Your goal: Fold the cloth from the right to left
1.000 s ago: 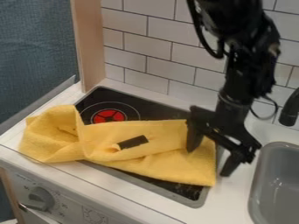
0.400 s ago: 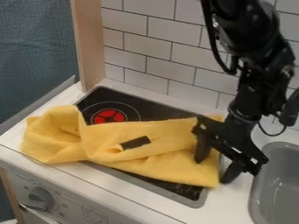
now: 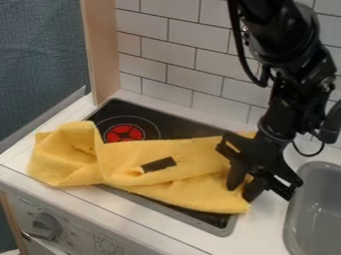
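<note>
At the claw [image 3: 243, 187], cloth's right end [image 3: 223, 196]

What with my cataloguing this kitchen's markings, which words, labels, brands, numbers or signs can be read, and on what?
None can be read.
Front panel, around the knob: marks, too small to read.
Front panel, right of the knob: a printed outline, too small to make out.
Dark strip on the yellow cloth: no legible text.
</note>
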Controlling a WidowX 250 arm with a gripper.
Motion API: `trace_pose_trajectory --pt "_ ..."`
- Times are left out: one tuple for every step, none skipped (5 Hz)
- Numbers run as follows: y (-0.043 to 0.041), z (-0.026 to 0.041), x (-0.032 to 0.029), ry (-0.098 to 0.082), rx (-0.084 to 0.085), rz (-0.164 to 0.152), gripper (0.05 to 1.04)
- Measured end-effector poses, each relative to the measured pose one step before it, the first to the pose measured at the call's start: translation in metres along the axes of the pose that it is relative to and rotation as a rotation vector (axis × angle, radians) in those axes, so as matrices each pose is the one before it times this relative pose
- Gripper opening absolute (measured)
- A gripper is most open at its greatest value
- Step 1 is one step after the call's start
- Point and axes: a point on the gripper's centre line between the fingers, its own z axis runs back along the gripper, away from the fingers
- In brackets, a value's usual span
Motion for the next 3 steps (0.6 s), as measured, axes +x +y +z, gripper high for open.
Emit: trace_pose_trajectory --pt "0.00191 0.00189 -0.00273 0.0009 0.0031 -0.0246 0.080" --pt "0.00556 0.01207 0.00008 -0.0274 0.0127 0.0101 0.050" --pt "0.00802 0.01570 0.00045 -0.0310 -0.0245 -0.0138 0.050"
